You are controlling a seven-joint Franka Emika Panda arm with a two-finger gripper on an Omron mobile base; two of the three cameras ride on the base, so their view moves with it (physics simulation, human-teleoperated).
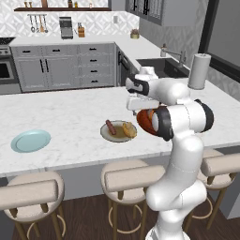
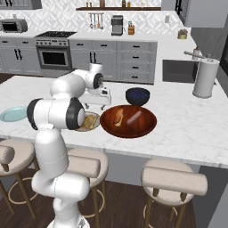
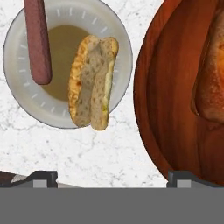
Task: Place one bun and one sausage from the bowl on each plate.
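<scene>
The beige-rimmed plate (image 3: pixel 114 38) with an olive-brown centre lies on the marble counter and carries one sausage (image 3: pixel 37 42) and one split bun (image 3: pixel 92 84). Right beside it sits the reddish-brown bowl (image 3: pixel 168 92), with another bun (image 3: pixel 211 74) inside. From the right base view the bowl (image 2: pixel 147 128) holds a bun (image 2: pixel 118 118) and a sausage (image 2: pixel 134 117). The pale blue plate (image 1: pixel 30 140) lies bare at the far left. My gripper (image 3: pixel 116 178) hovers open above the gap between beige plate and bowl, nothing between its fingers.
A dark blue bowl (image 2: pixel 137 95) stands just behind the reddish-brown one. A paper towel roll (image 2: pixel 205 78) rises at the counter's right, near the sink (image 1: pixel 157 65). Stools (image 1: pixel 129 176) line the counter's near edge.
</scene>
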